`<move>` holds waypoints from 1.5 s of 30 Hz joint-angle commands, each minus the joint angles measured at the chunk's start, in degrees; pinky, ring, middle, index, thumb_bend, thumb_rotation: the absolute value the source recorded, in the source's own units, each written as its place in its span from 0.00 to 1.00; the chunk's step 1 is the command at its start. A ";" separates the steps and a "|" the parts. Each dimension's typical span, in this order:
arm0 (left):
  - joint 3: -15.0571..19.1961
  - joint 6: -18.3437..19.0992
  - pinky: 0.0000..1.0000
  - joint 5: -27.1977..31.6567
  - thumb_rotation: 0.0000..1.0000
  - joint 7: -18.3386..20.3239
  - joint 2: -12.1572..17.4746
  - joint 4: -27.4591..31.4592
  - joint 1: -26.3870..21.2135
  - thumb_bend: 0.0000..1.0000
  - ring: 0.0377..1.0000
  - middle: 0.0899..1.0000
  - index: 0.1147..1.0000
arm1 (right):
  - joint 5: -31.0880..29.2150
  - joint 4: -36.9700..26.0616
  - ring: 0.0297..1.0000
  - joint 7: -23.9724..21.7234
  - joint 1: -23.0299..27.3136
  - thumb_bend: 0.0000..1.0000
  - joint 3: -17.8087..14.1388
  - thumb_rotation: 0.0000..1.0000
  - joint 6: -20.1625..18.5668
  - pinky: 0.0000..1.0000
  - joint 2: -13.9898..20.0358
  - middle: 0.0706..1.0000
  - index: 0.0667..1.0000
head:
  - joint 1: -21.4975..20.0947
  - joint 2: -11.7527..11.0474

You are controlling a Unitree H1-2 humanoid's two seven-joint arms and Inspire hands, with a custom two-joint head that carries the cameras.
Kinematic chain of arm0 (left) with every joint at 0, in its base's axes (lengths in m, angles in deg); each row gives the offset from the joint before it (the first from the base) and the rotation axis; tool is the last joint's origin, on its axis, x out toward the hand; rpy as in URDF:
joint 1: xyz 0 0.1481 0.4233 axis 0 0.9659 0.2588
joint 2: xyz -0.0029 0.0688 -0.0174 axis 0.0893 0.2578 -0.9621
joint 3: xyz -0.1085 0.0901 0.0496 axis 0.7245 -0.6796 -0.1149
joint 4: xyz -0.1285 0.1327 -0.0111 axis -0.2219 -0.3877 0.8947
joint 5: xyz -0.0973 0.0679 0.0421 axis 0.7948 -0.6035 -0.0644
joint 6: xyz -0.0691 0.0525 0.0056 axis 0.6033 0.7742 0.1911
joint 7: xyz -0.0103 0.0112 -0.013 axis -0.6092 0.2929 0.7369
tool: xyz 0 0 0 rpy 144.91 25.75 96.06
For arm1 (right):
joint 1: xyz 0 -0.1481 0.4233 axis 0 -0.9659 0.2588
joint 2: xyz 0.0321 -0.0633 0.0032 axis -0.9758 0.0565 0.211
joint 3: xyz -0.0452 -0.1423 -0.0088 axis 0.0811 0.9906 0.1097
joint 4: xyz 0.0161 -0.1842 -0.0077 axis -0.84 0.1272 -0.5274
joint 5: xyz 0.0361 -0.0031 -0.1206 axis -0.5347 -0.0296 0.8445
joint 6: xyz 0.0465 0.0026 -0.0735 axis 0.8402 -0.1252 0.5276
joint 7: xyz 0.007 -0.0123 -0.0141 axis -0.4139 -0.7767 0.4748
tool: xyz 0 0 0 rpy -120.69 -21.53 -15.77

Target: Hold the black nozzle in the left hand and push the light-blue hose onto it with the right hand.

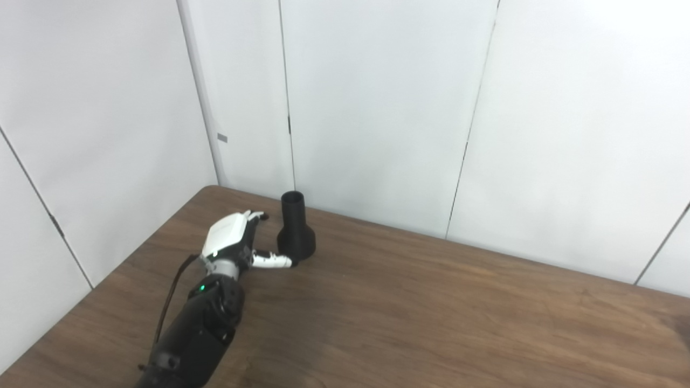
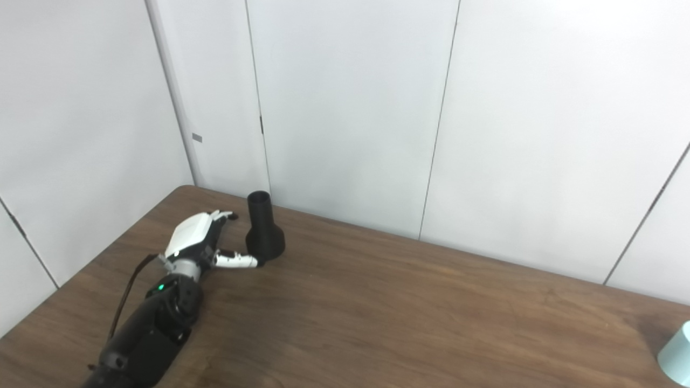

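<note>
The black nozzle (image 1: pixel 295 229) stands upright on its wide base near the table's far left corner, narrow tube pointing up. My left hand (image 1: pixel 233 237) is open just left of it, fingers spread toward the nozzle and the thumb (image 1: pixel 272 261) reaching to its base, holding nothing. In the right eye view the nozzle (image 2: pixel 263 228) and the left hand (image 2: pixel 202 234) stand the same way. A light-blue hose end (image 2: pixel 677 355) shows only at the right edge of the right eye view. My right hand is out of sight.
The dark wooden table (image 1: pixel 431 312) runs from the far left corner to the near right. White wall panels (image 1: pixel 377 108) close in behind it and on the left, right behind the nozzle.
</note>
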 commanded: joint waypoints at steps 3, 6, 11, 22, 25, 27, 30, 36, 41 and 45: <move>-0.30 -1.03 1.00 -0.14 0.38 -1.09 0.99 -0.66 -3.07 1.00 0.99 0.96 0.85 | 0.34 1.51 0.92 0.15 -1.61 0.41 0.34 0.90 0.27 0.83 0.02 0.93 0.95 | -0.34 0.28; -0.84 -1.79 1.00 0.32 0.39 -1.37 1.04 -2.21 -3.86 1.00 1.00 0.96 0.85 | 0.47 1.31 0.92 0.25 -1.65 0.40 0.39 0.91 0.10 0.82 -0.06 0.93 0.95 | -0.49 0.38; -1.73 -1.90 1.00 0.31 0.41 -1.80 0.65 -4.79 -5.33 1.00 0.98 0.95 0.86 | 0.50 1.26 0.91 -0.14 -1.69 0.42 0.48 0.91 0.06 0.81 0.35 0.92 0.94 | -0.37 0.71; -2.81 0.53 0.89 1.52 0.44 -0.34 -0.60 -7.90 -7.25 1.00 0.99 0.97 0.85 | 0.40 0.63 0.90 -0.37 -2.08 0.42 0.39 0.91 -0.18 0.81 0.54 0.91 0.93 | -0.31 1.56; -3.01 -0.71 0.84 1.87 0.45 -1.02 -0.99 -9.33 -7.66 1.00 0.97 0.94 0.84 | 0.34 0.55 0.90 -0.41 -2.14 0.42 0.38 0.91 -0.23 0.81 0.53 0.90 0.93 | -0.49 1.80; -3.32 -1.22 0.82 1.80 0.44 -1.29 -1.17 -9.91 -7.77 1.00 0.96 0.94 0.84 | 0.28 0.72 0.90 -0.47 -2.10 0.44 0.35 0.91 -0.14 0.82 0.57 0.91 0.92 | -0.58 1.87; -4.05 -1.17 0.82 1.30 0.44 -1.45 -1.34 -10.58 -8.02 1.00 0.96 0.95 0.83 | -0.34 0.55 0.90 -0.55 -2.08 0.44 0.30 0.90 -0.46 0.82 0.43 0.91 0.92 | -0.79 1.90; -4.51 -1.47 0.81 1.42 0.42 -2.64 -1.61 -12.29 -8.55 1.00 0.95 0.94 0.80 | -0.17 0.73 0.90 -0.66 -2.08 0.44 0.34 0.91 0.19 0.81 0.49 0.91 0.92 | -0.90 2.19; -4.48 -0.66 0.81 1.66 0.40 -2.56 -1.74 -12.92 -8.75 1.00 0.94 0.91 0.77 | 1.31 -0.25 0.89 0.06 -2.32 0.42 0.57 0.90 -0.15 0.79 0.15 0.90 0.92 | -0.99 2.32; -5.24 0.08 0.82 1.35 0.42 -1.37 -1.30 -12.89 -8.93 1.00 0.97 0.95 0.75 | 2.59 -0.09 0.88 0.23 -2.30 0.43 0.63 0.91 0.21 0.78 0.28 0.89 0.91 | -1.13 2.41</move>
